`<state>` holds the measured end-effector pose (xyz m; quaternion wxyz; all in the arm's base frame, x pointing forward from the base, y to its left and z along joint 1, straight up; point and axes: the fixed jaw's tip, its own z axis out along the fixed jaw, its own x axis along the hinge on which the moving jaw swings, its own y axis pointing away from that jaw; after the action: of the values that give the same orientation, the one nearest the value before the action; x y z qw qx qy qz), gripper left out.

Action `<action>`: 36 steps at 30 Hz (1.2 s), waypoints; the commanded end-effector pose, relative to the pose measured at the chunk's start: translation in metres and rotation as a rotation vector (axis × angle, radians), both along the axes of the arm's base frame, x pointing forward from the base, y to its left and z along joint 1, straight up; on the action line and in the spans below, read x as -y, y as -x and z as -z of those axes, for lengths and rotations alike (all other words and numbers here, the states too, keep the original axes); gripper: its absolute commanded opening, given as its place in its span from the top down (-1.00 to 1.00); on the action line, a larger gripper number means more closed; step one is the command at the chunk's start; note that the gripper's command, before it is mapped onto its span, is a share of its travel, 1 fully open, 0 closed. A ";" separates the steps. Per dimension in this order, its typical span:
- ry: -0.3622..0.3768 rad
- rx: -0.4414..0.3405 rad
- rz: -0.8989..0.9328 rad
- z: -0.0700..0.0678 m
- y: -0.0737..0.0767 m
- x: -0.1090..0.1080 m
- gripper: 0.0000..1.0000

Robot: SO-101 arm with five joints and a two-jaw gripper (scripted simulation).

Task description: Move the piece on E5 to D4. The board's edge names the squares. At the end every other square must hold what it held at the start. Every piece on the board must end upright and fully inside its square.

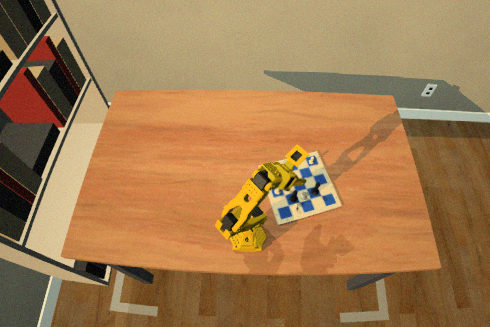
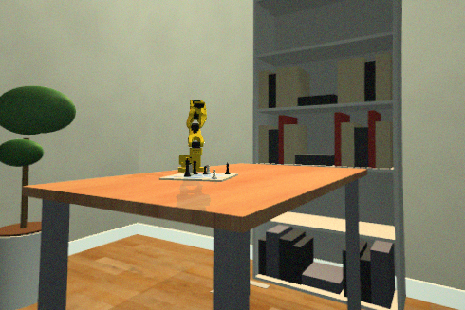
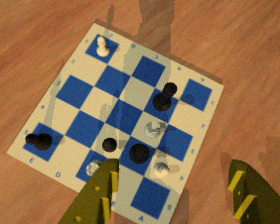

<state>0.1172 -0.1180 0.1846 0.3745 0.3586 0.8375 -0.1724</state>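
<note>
Gripper [image 3: 173, 192] being held above near board edge, jaws partly open, nothing being gripped. Board [image 3: 201, 82] lying beyond on table [image 3: 31, 40]. Black piece [image 3: 41, 141] being left on E5, far left corner; D4 being kept vacant. Pickup, transfer not yet begun.

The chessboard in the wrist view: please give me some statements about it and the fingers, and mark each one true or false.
1. A white pawn stands on a corner square of the chessboard. True.
2. The gripper holds a black piece. False: nothing is between the fingers.
3. All pieces are black. False: some are white or grey.
4. A black piece stands on a blue square near the edge letter E. True.
5. The board lies on the floor. False: it lies on the wooden table.
</note>
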 end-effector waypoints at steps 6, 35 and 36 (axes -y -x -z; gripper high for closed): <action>-0.145 -0.129 0.016 -0.005 -0.032 0.041 0.65; -0.340 -0.294 0.032 0.076 -0.085 0.106 1.00; -0.341 -0.294 0.032 0.076 -0.085 0.106 1.00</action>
<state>0.2040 -0.2208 0.1114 0.1930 0.3916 0.8951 -0.0910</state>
